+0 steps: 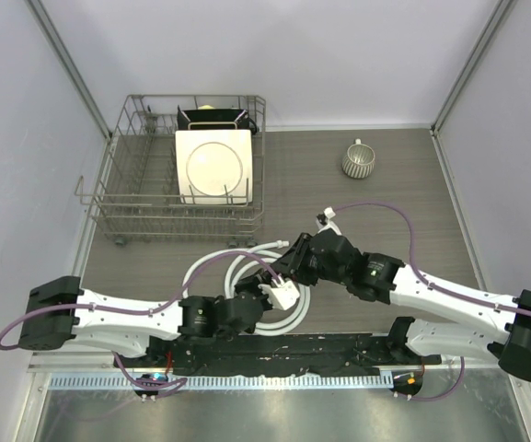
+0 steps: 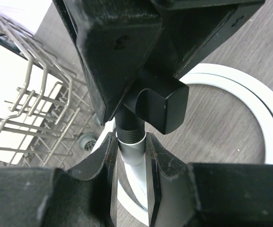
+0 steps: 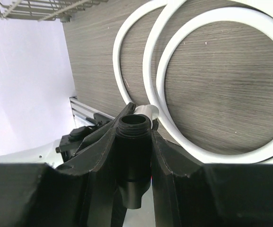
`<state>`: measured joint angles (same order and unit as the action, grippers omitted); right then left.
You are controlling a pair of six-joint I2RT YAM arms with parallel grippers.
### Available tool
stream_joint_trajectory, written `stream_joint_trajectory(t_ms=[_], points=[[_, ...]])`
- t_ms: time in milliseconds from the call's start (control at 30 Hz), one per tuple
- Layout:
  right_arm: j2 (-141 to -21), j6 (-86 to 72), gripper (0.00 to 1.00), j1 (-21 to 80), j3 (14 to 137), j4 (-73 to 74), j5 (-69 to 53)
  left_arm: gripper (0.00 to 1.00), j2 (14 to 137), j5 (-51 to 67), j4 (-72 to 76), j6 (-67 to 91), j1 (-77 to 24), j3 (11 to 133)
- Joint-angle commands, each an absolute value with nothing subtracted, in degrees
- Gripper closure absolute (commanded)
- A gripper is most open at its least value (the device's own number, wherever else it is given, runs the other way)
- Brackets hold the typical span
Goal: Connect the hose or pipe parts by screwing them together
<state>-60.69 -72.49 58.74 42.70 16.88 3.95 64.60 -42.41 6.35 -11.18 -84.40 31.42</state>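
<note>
Grey wood-grain bench, white hose coiled near arms. Left claw clenched on hose's white connector. Right claw grasping black fitting, threads meeting connector.

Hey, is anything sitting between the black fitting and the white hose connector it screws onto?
Nothing visible. The black fitting, in the right gripper, has its threaded end right at the white hose connector clamped in the left gripper.

bright even overhead light, faint shadows, sheen on brushed steel ledge, washed-out white wall, black left gripper fingers blurred
</note>
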Motion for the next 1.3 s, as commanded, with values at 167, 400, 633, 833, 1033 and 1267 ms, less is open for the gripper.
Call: stream_joint_trajectory(t_ms=[167, 400, 633, 833, 1033, 1267], points=[[-57.66, -84.1, 0.99, 60.64, 37.28, 1.06, -0.71, 1.0, 69.6, -52.9, 33.47, -20.12, -87.54, 35.24], [-55.72, -88.93, 0.99, 60.56, 32.88, -5.0, 1.32, 1.0, 73.9, -56.51, 38.49, -23.45, -89.47, 34.28], [-54.84, -90.53, 0.99, 60.56, 30.94, -7.21, 1.23, 1.0, 78.05, -59.15, 45.44, -29.71, -91.41, 34.01], [-52.82, -91.49, 0.99, 60.29, 30.5, -6.59, 2.55, 1.0, 77.08, -58.18, 41.59, -26.03, -91.41, 34.36], [-51.16, -91.49, 0.99, 60.12, 30.32, -6.07, 4.22, 0.72, 75.24, -56.52, 36.41, -21.19, -91.41, 34.36], [-49.05, -91.67, 0.99, 60.03, 30.06, -5.01, 6.68, 0.49, 71.37, -52.83, 30.15, -14.42, -91.41, 33.4]])
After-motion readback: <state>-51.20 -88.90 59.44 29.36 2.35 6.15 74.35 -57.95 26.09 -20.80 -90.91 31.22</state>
